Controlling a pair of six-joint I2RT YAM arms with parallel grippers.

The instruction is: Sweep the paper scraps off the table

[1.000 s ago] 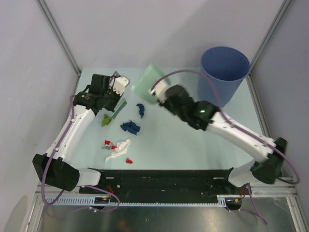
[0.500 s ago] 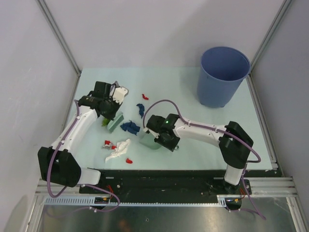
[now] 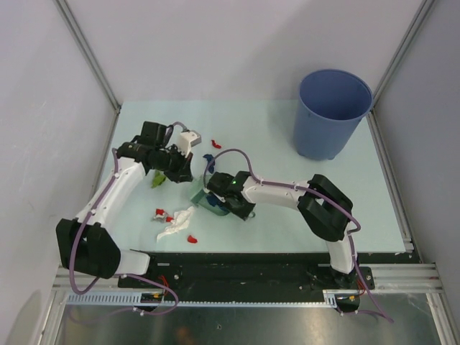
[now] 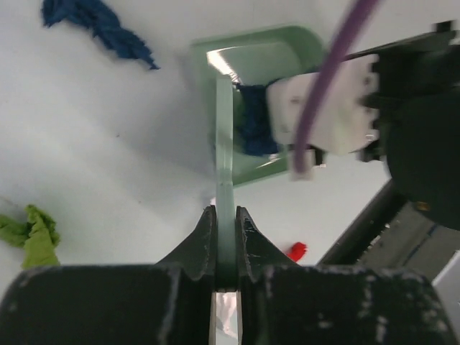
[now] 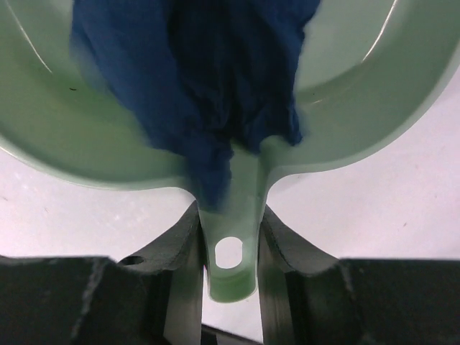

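Clamping the dustpan (image 5: 108, 144) handle, the right hand (image 5: 228, 219) carries a dark blue wad (image 5: 208, 86); the left hand (image 4: 226, 223) grips the brush (image 4: 224, 144).

Left pincer (image 4: 225, 213) is clamped tight on the thin pale green brush (image 4: 223, 144), seen edge-on and running straight up-frame to the dustpan (image 4: 284, 50). One dark blue wad (image 4: 255, 122) is inside the pan, against the brush edge. Right arm (image 4: 417, 108) with purple cable (image 4: 327, 79) is at the pan's right side. On the counter (image 4: 108, 144): second blue wad (image 4: 97, 21) top left, green scrap (image 4: 32, 233) far left, red piece (image 4: 296, 251) near the black rail (image 4: 374, 237).
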